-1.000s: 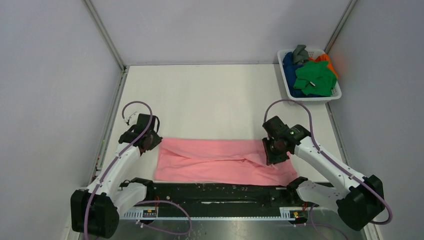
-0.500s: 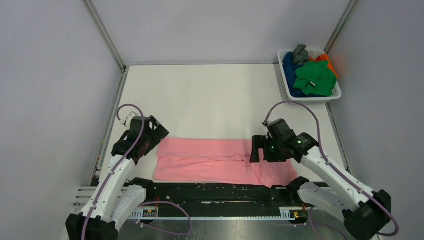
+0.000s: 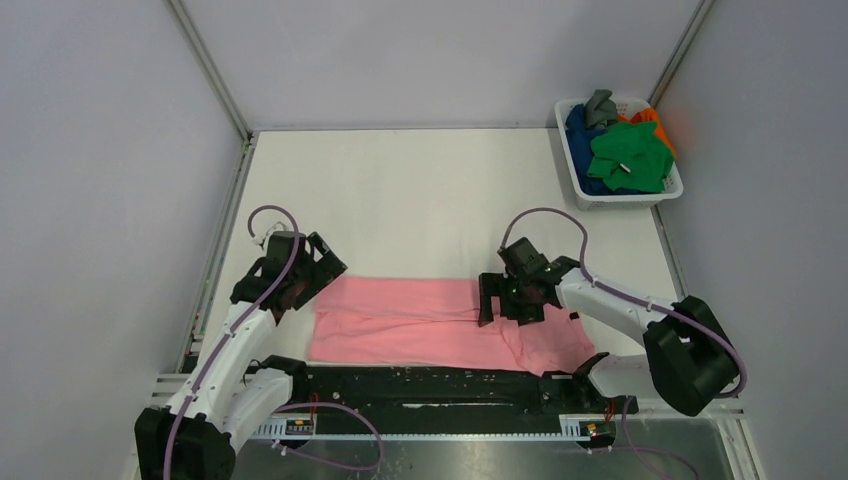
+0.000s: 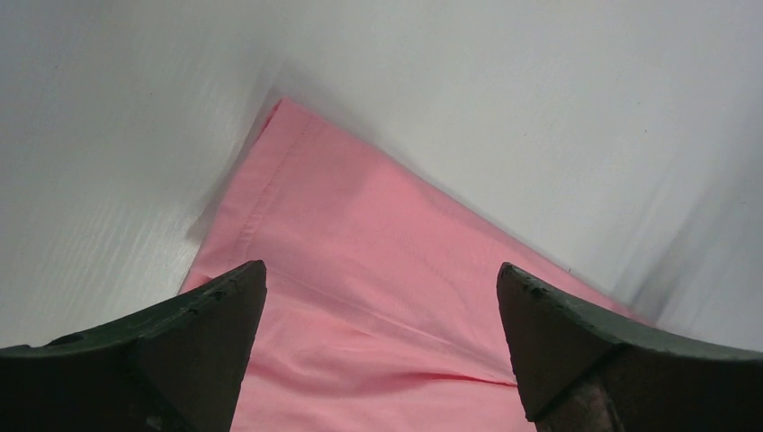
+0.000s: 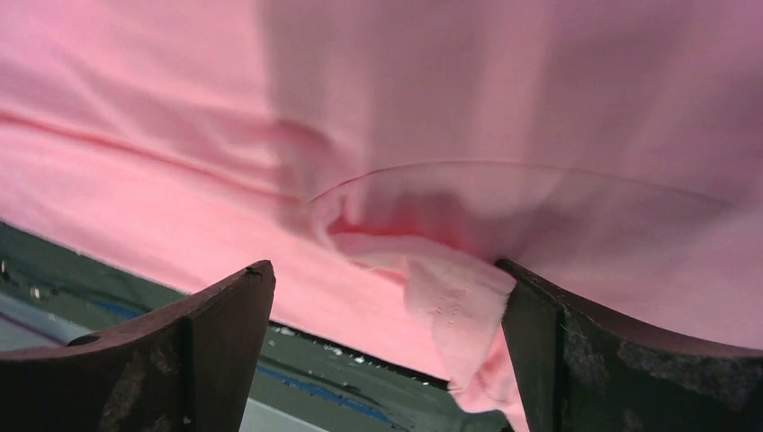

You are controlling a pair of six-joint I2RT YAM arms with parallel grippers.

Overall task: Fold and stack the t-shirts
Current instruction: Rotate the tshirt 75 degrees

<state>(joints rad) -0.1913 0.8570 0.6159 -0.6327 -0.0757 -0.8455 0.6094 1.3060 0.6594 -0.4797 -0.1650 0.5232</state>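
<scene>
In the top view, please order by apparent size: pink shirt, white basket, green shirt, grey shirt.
Largest to smallest:
pink shirt
white basket
green shirt
grey shirt (partly buried, so only its visible part counts)

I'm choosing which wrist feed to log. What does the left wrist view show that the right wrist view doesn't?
Left wrist only: a hemmed corner of the pink t-shirt, flat on the white table. Right wrist only: a raised fold in the cloth and the dark rail beyond its edge. Both: pink cloth below, with the left gripper and right gripper each open and holding nothing.
</scene>
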